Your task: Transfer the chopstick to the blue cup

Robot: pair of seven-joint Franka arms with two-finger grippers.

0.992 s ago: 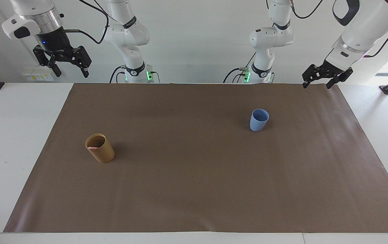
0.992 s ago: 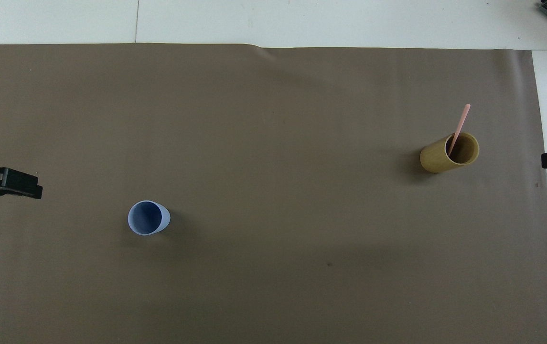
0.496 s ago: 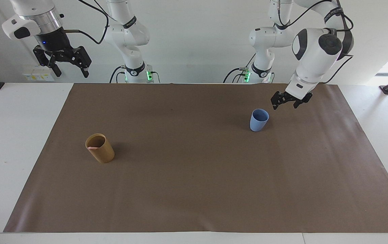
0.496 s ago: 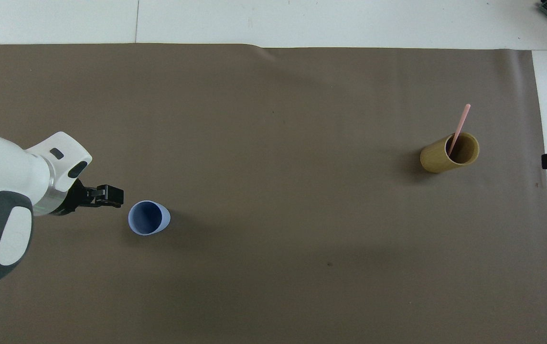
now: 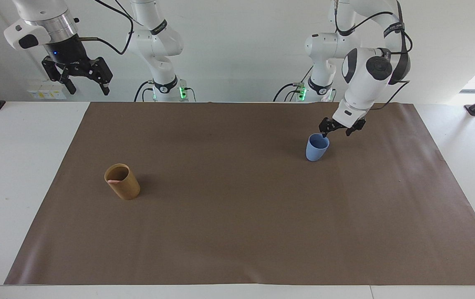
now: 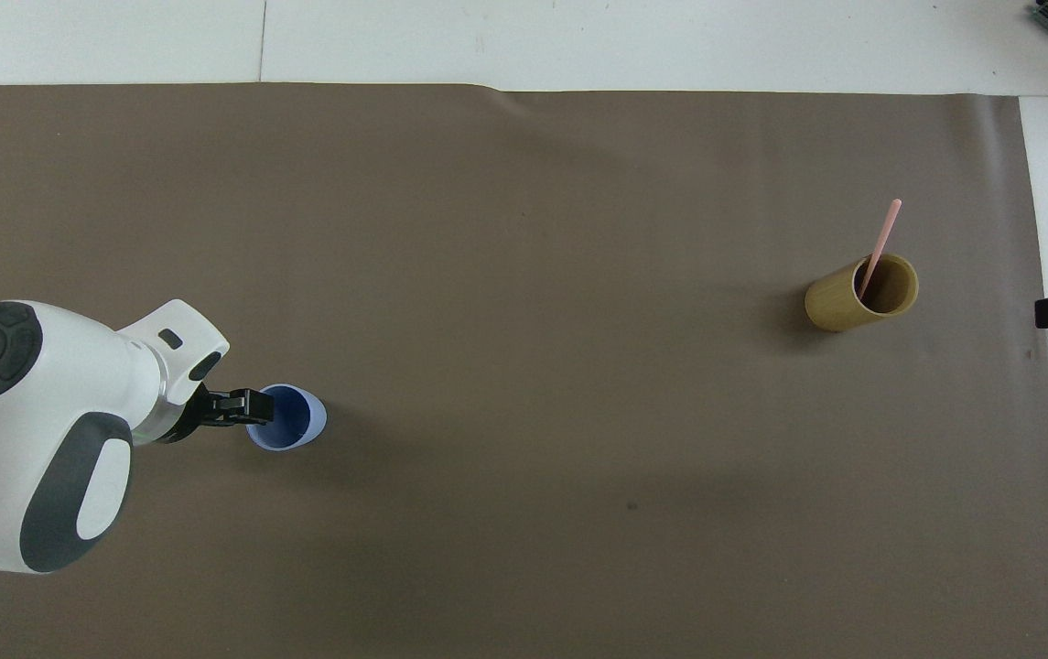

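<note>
At the left arm's end of the brown mat (image 5: 237, 232), in the facing view, your left gripper (image 5: 338, 129) has swung in from the mat's corner over the last few seconds and now hangs at the rim of the blue cup (image 5: 317, 148), jaws spread, holding nothing. Your right gripper (image 5: 80, 79) waits raised, jaws apart, empty. The bamboo cup (image 5: 123, 182) shows only a pink end inside

In the overhead view, the chopstick (image 6: 880, 245) leans in the bamboo cup (image 6: 860, 295), well apart from the blue cup (image 6: 287, 418). I judge the transfer not begun; bare mat lies between the cups, and the bamboo cup stands near the mat's edge
</note>
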